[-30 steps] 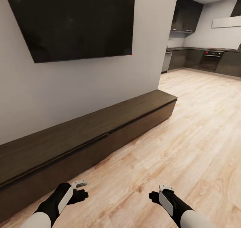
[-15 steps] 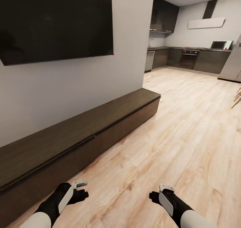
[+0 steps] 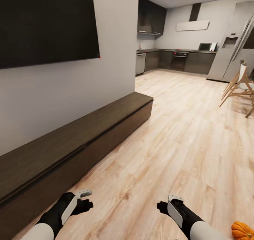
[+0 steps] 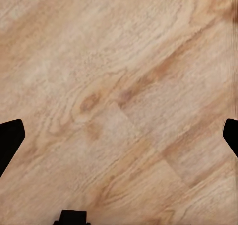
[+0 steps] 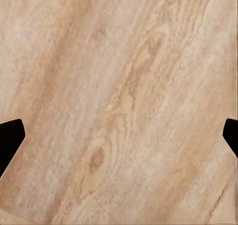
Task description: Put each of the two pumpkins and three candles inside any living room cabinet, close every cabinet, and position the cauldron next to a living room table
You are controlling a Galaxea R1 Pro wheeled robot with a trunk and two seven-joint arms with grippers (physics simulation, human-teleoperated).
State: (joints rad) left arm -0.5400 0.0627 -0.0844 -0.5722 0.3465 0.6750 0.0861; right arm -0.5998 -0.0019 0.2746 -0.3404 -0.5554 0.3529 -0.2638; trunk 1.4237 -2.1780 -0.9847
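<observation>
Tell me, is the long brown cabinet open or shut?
Shut. The cabinet has its dark front flat along its length, no drawer sticking out and no pale inside visible.

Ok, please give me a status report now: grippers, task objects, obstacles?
Left gripper and right gripper open, empty. Cabinet closed. One pumpkin on floor, beside right arm.

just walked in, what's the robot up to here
The robot stands on the plank floor beside the long dark cabinet under the wall TV, handling nothing. The left gripper and right gripper are both open and empty, held low over bare floor. The cabinet looks closed. One orange pumpkin lies on the floor just beyond its right arm. The kitchen lies ahead.
</observation>
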